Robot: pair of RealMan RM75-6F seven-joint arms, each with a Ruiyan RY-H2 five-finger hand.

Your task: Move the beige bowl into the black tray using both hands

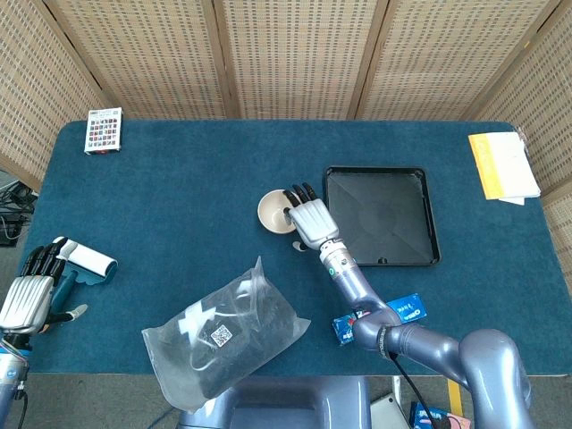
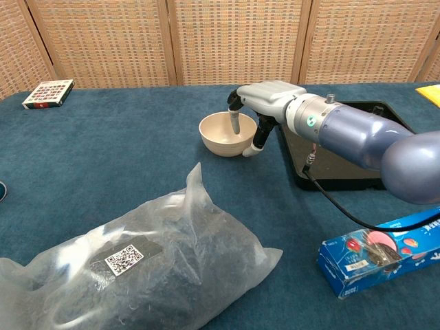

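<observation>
matt beige bowl (image 1: 275, 211), fuzzy blue tablecloth (image 1: 179, 197)

Tabletop (image 1: 179, 179) covered in blue cloth. Near centre: beige bowl (image 1: 273, 211), black tray (image 1: 382, 214) just right of it. Far-left corner: patterned box (image 1: 104, 130). Far-right corner: yellow papers (image 1: 503, 164). Left edge: lint roller (image 1: 80, 262). Near edge: clear plastic bag (image 1: 223, 332) with dark contents, blue snack packet (image 1: 380, 318).

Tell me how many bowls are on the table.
1. The beige bowl sits mid-table, left of the black tray, with the right robot hand at its rim.
</observation>
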